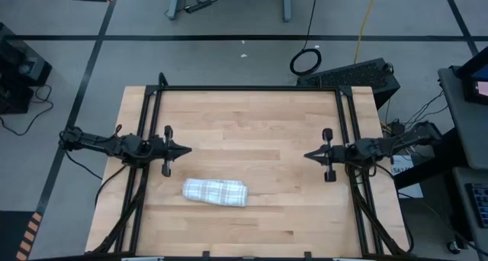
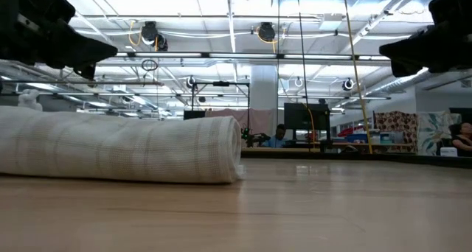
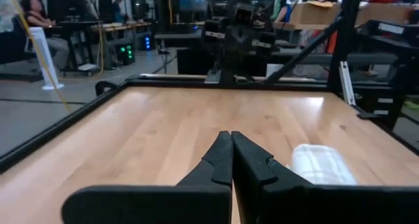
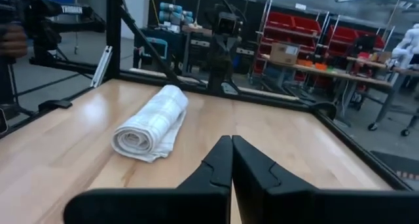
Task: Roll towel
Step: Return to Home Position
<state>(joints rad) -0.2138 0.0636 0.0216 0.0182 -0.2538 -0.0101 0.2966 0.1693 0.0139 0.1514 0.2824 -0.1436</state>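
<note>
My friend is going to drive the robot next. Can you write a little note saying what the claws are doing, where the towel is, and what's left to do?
Left claw: shut, empty, held above the left side of the table, pointing inward.
Right claw: shut, empty, above the right side, facing the left claw.
Towel: rolled into a log, lying on the wood nearer the left claw; neither claw touches it.
Done: the rolling looks finished; the spiral end shows in the right wrist view.
To do: probably just parking both arms at rest. Nothing needs picking up.
</note>
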